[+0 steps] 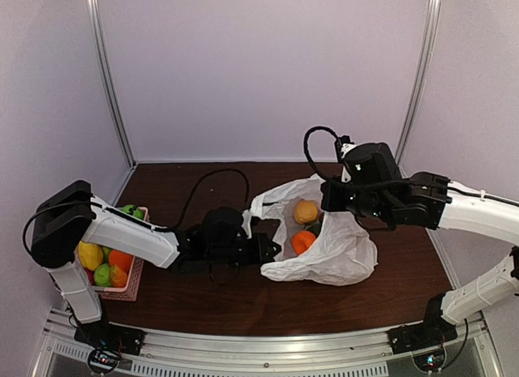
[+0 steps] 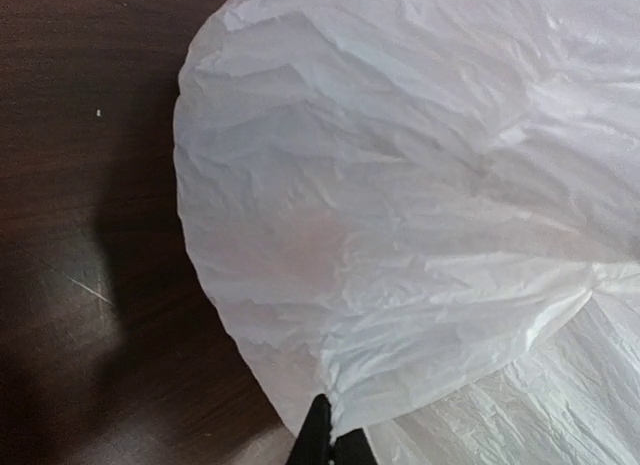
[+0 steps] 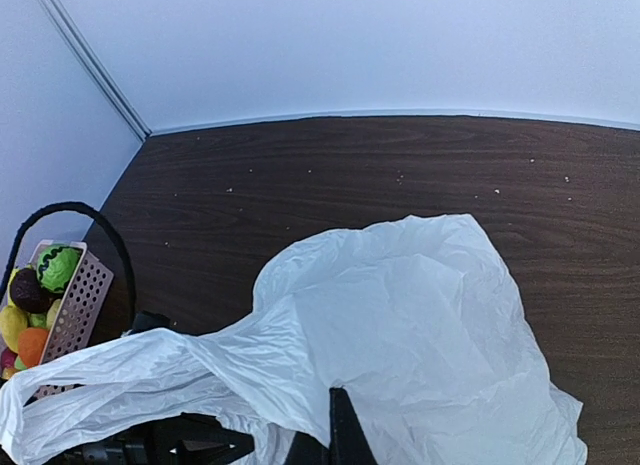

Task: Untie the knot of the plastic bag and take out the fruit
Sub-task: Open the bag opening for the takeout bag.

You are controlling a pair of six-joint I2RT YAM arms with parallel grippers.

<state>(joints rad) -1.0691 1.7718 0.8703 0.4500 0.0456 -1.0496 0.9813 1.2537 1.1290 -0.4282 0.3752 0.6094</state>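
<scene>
While the left gripper (image 1: 272, 249) hangs a little above the table (image 1: 389, 288) at the bag's left side, its jaws are pressed together on a thin pinch of the white plastic; the left wrist view shows the dark fingertips (image 2: 318, 432) meeting on the film's edge with no gap between them. The right gripper (image 1: 328, 194) is likewise closed, nipping the bag's far rim and holding that part up off the wood. Between the two grips the bag (image 1: 340, 247) sits right of the table's middle, its mouth pulled open toward the camera above. Inside it show a yellow-orange fruit (image 1: 306, 212) and, nearer, an orange fruit (image 1: 302, 242). Well apart, at the left edge, stands the pink basket (image 1: 134, 284), with fruit in it.
</scene>
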